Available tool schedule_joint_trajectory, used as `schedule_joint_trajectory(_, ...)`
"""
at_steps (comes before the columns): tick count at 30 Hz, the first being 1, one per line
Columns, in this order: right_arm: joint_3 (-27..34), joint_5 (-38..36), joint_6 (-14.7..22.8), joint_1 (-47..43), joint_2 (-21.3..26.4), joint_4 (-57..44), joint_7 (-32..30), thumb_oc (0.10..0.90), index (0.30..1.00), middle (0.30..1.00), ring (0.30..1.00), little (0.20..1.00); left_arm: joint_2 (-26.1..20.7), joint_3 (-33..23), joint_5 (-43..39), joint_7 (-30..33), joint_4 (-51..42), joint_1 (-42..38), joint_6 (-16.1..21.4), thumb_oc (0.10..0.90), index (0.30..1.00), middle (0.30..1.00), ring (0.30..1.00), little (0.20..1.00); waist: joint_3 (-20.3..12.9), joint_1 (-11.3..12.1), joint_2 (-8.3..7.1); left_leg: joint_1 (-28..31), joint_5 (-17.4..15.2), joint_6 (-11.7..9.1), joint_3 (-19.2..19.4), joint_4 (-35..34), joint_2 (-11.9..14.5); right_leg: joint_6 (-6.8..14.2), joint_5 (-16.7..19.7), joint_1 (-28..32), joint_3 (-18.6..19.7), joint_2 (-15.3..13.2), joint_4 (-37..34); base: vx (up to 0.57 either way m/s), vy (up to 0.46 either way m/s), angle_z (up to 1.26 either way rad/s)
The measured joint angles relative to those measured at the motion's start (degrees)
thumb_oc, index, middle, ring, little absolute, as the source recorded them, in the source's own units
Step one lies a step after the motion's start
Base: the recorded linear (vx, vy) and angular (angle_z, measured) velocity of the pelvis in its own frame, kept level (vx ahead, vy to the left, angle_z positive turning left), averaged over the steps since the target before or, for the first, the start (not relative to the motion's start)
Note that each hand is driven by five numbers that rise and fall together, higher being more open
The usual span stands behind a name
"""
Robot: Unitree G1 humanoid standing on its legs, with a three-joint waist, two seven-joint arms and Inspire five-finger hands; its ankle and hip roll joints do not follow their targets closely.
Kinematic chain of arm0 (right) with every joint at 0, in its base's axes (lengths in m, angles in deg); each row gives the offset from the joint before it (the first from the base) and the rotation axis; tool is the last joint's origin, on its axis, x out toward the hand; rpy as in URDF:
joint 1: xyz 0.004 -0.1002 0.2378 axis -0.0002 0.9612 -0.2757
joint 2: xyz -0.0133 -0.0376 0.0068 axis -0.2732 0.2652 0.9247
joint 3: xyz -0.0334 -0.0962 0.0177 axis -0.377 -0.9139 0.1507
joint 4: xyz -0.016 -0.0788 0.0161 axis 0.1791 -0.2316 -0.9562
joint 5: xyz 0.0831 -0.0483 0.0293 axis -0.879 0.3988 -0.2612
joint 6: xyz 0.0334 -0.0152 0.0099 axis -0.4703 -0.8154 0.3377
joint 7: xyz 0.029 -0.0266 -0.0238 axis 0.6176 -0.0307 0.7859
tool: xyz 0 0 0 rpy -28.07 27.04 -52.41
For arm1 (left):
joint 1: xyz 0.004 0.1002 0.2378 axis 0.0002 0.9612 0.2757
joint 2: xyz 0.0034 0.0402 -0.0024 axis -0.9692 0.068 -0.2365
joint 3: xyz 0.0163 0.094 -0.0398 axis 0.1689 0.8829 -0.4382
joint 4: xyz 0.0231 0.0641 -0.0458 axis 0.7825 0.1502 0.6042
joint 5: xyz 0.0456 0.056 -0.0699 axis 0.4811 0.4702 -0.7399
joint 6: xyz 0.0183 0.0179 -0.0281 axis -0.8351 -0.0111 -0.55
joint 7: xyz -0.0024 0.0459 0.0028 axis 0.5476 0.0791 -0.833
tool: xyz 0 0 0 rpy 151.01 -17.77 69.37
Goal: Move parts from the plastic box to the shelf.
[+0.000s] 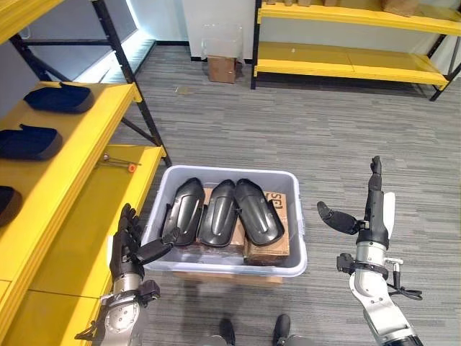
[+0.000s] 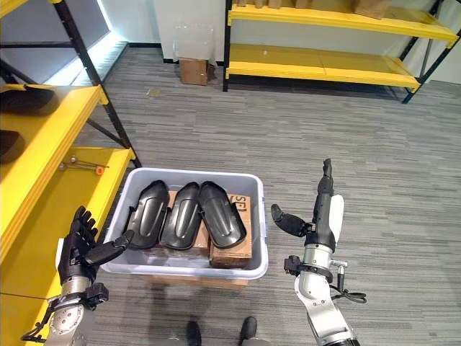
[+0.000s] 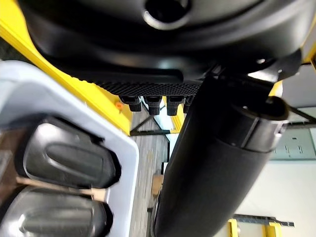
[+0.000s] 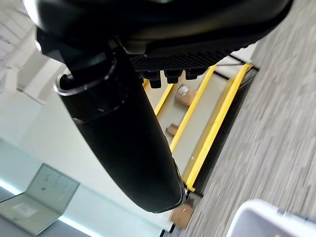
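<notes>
Three black parts (image 1: 220,210) lay in the box (image 1: 292,263) beside the yellow shelf (image 1: 79,137). Both hands, left (image 1: 128,249) and right (image 1: 371,213), were spread open, empty, flanking the box on grey carpet (image 1: 346,122). The head views showed more parts (image 1: 57,97) on the shelf.

Cardboard boxes (image 1: 268,238) inside the plastic box (image 1: 229,261) — largely covered by three black parts (image 1: 220,212); shelf (image 1: 43,180) cut off at frame edge.

Bright, even indoor light fills the room. A white strip of light glows along the far left wall, above the floor (image 1: 302,130). Soft highlights sit on the glossy black parts (image 1: 220,210) in the plastic box (image 1: 295,263). A faint shadow lies beneath the box. Up close, the left hand (image 3: 217,168) and right hand (image 4: 123,133) are blurred dark bulks; straight rack lines bow near the edges.
</notes>
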Motion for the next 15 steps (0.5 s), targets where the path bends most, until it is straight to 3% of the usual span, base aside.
schedule_joint_trajectory(3, 1.09, -0.09, -0.04, 0.45, 0.27, -0.09, 0.00, 0.900, 1.000, 1.000, 1.000, 1.000, -0.01, -0.31, 0.00, -0.78, -0.46, -0.29, 0.00, 0.900, 1.000, 1.000, 1.000, 1.000, -0.11, -1.14, 0.03, 0.38, 0.49, -1.02, 0.06, -0.79, 0.81, -0.37, -0.07, 0.53, -0.05, 0.99, -1.04, 0.02, -0.062, -0.02)
schedule_joint_trajectory(11, 1.37, 0.34, 0.06, 1.63, 0.59, -0.09, 0.08, 0.900, 1.000, 1.000, 1.000, 1.000, -0.02, -0.29, -0.13, -1.01, -0.80, -0.56, -0.01, 0.900, 1.000, 1.000, 1.000, 1.000, -0.14, -1.12, 0.09, 0.32, 0.93, -1.67, 0.10, -0.75, 1.61, -0.88, -0.37, 0.37, 0.08, 1.70, -1.05, 0.04, -0.110, -0.02)
schedule_joint_trajectory(15, 0.89, 4.86, 2.75, 0.80, 2.11, -0.27, 1.27, 0.900, 1.000, 1.000, 1.000, 1.000, -0.01, -0.11, -2.20, -2.71, -1.41, -0.37, -0.04, 0.900, 1.000, 1.000, 1.000, 1.000, -0.34, -0.99, 0.46, 0.26, 1.03, -1.82, -0.11, -0.72, 1.65, -1.38, -0.43, 0.37, 0.06, 1.88, -1.07, 0.03, -0.137, 0.03)
